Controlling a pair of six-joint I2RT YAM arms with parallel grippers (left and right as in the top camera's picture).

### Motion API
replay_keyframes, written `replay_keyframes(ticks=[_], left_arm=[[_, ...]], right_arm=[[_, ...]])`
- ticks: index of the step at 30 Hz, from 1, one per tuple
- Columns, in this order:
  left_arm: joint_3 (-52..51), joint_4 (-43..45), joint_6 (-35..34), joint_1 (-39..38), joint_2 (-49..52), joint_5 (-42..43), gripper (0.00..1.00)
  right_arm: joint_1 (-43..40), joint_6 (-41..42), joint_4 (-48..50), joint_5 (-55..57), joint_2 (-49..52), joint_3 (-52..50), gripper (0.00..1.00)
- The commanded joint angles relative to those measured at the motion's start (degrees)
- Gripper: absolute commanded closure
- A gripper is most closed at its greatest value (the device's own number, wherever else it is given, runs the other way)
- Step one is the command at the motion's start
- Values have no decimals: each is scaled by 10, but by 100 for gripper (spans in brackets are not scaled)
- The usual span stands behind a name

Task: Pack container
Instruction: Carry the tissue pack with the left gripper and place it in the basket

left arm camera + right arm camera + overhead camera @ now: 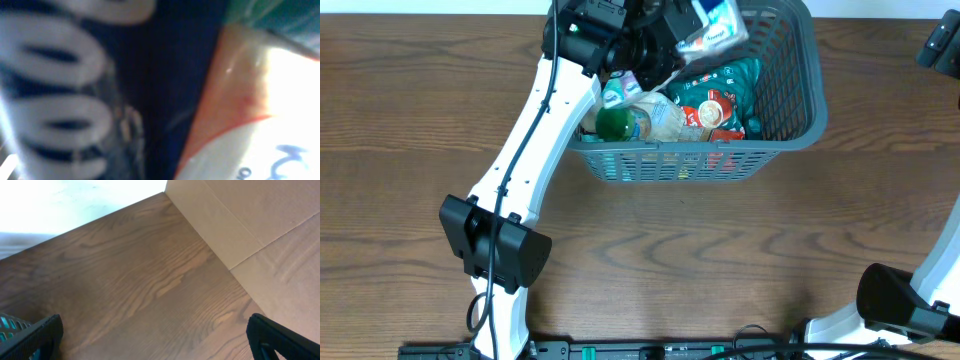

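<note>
The grey lattice-sided container [790, 110] stands at the back middle of the table. It holds a green-capped bottle [616, 124], a teal bag [735, 80] and a red and white packet [712, 108]. My left gripper [672, 30] reaches over the container's back left part and is shut on a white and blue packet [715, 28], held above the other items. The left wrist view shows only blurred packaging: dark blue with white letters [55, 100] and an orange-edged white packet [260, 125]. My right gripper [940, 45] [155, 335] is open and empty over the table's far right.
A cardboard wall [250, 225] stands along the table's right side in the right wrist view. A corner of the container [12, 326] shows at that view's lower left. The arm bases stand at the front edge [495, 245] [895, 300].
</note>
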Motion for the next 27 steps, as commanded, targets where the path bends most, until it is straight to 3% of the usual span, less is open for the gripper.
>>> replay_keyframes(ticks=[1, 10, 11, 13, 14, 27], left_arm=[[6, -18, 69, -1, 16, -31, 94], [4, -53, 68, -3, 62, -31, 94], [4, -53, 65, -4, 64, -31, 91], [4, -51, 54, -5, 66, -31, 24], [4, -50, 51, -5, 66, -31, 1], [5, -26, 24, -6, 21, -31, 1]], right_arm=[[-3, 10, -1, 2, 0, 1, 1], [-3, 10, -1, 2, 0, 1, 1], [-3, 10, -1, 2, 0, 1, 1], [-3, 10, -1, 2, 0, 1, 1], [-3, 10, -1, 2, 0, 1, 1], [-3, 10, -1, 2, 0, 1, 1]])
